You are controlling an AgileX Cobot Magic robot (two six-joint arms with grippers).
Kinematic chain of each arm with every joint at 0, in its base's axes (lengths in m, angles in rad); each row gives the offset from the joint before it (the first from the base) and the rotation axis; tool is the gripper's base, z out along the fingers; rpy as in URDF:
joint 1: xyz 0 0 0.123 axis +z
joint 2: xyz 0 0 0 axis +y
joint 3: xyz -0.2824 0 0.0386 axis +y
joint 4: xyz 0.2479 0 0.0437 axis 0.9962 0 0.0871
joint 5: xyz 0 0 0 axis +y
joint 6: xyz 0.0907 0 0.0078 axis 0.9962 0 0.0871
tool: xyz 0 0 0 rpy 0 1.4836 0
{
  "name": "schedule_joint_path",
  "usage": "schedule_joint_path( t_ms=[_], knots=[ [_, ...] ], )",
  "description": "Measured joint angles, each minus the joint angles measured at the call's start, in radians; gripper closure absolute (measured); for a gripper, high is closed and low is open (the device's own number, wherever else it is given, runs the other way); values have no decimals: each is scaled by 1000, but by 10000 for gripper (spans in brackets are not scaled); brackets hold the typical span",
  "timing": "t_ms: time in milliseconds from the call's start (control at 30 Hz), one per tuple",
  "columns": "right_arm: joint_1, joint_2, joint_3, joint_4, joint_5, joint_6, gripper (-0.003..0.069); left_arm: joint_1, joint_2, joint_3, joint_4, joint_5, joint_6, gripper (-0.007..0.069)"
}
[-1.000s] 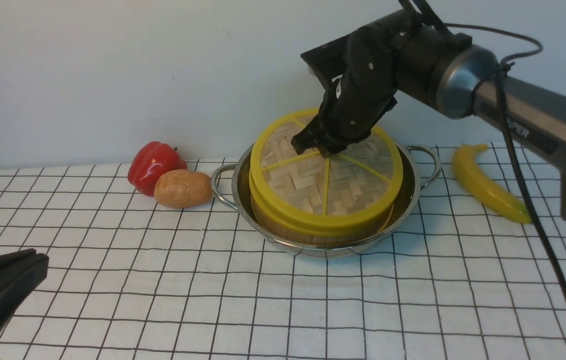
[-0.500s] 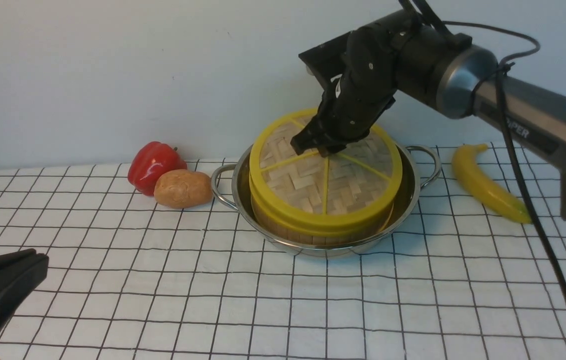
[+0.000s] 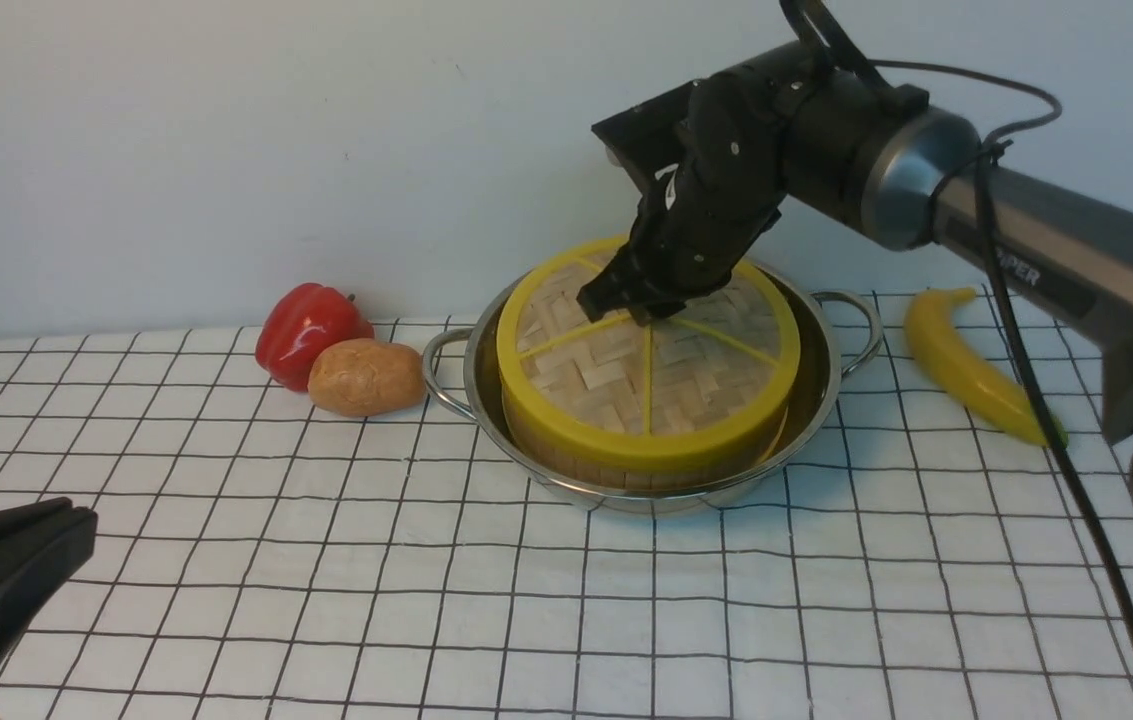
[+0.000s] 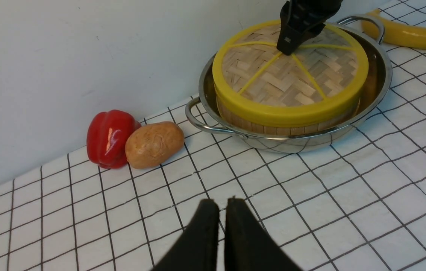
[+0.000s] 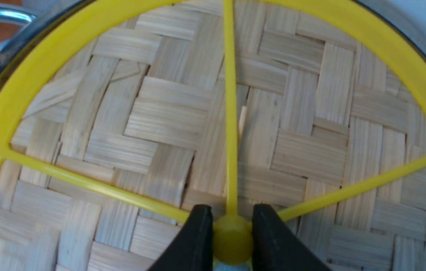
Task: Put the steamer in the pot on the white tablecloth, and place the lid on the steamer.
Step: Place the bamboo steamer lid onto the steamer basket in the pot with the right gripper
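Note:
The steel pot (image 3: pixel 816 390) stands on the white tablecloth (image 3: pixel 326 600) near the back. The steamer (image 3: pixel 586 465) sits inside it, only its slatted side showing. The lid (image 3: pixel 616 385) lies flat on top of the steamer, its yellow rim matching the steamer's. My right gripper (image 3: pixel 631 305) is shut on the lid's yellow centre hub (image 5: pixel 232 239), one finger on each side. My left gripper (image 4: pixel 221 205) is shut and empty, well above the cloth at the near left. The buns and dumplings are hidden under the lid. The pot (image 4: pixel 378 79) and lid (image 4: pixel 291 79) also show in the left wrist view.
A red bell pepper (image 3: pixel 309 330) and a potato (image 3: pixel 366 377) lie left of the pot, close to its handle. A yellow banana (image 3: pixel 971 365) lies to the pot's right. A plain wall stands just behind the pot.
The right gripper has lowered the lid, which was tilted with its far side raised, until it lies level on the steamer. The left arm has not moved.

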Motion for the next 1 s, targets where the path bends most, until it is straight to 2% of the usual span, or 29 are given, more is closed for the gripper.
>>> schedule_joint_path(
  t_ms=[1000],
  knots=[
    [0, 5, -1, -19, -30, -10, 510, 0, 0, 0, 0, 0, 0, 602]
  ],
)
